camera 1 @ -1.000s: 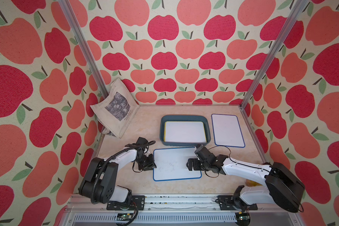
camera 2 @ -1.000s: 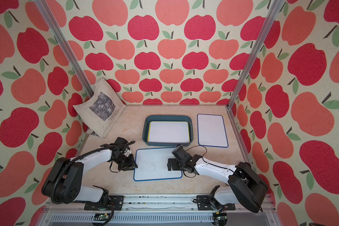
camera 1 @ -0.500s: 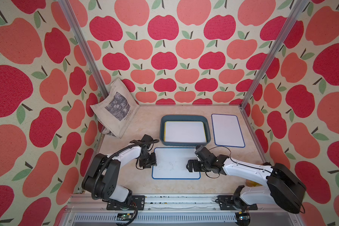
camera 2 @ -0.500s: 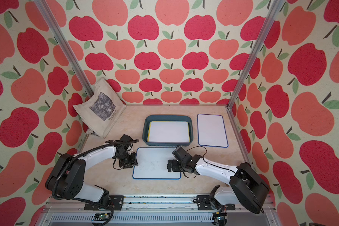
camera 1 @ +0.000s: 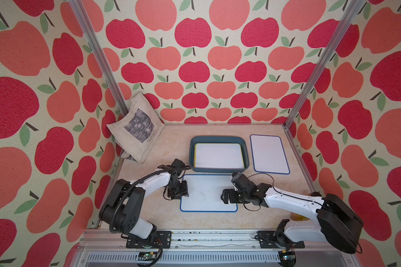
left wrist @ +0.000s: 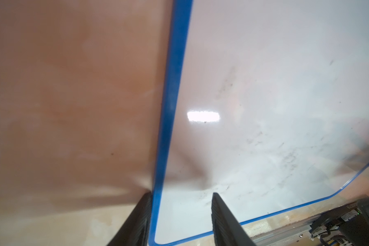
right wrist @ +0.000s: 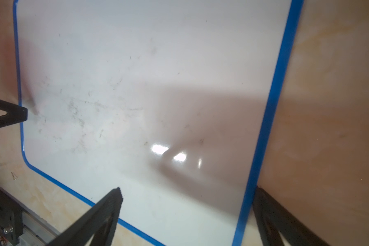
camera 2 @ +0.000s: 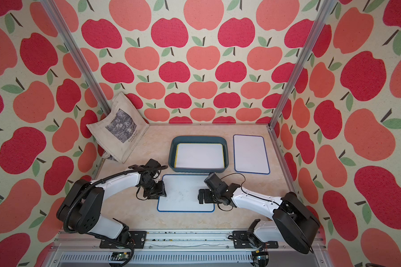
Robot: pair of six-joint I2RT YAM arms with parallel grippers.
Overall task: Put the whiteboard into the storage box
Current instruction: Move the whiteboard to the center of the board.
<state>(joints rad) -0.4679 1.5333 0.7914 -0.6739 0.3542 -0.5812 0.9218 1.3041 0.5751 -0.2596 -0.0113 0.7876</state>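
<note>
In both top views the near whiteboard (camera 1: 207, 193), blue-edged, lies flat on the table (camera 1: 171, 148), just in front of the storage box (camera 1: 218, 139) and outside it. The box holds a yellow-edged whiteboard (camera 1: 219, 155), its near strip hidden by the box wall. A third whiteboard (camera 1: 269, 153) lies just beside the box, on the right arm's side. A tote bag (camera 1: 137, 129) leans in the far corner, its lower end folded out of sight. The left gripper (camera 1: 180, 194) hangs over one short edge of the near whiteboard, the right gripper (camera 1: 227, 197) over the opposite end. Their dark bodies cover the fingertips from above, so the jaws cannot be read here. A yellowish thing (camera 1: 298, 217) shows behind the right arm, too hidden to name.

In the left wrist view the left gripper (left wrist: 181, 194) has its jaws spread, with the board's blue edge between them. One finger (left wrist: 140, 217) is on the table side, the other over the white face. They pinch nothing, and whether a tip touches I cannot tell. The board runs out of frame.

In the right wrist view the right gripper (right wrist: 188, 190) stands spread wide, straddling the opposite edge in the same way and gripping nothing. A left finger's tip overlaps the far rim, cut off by the frame.
</note>
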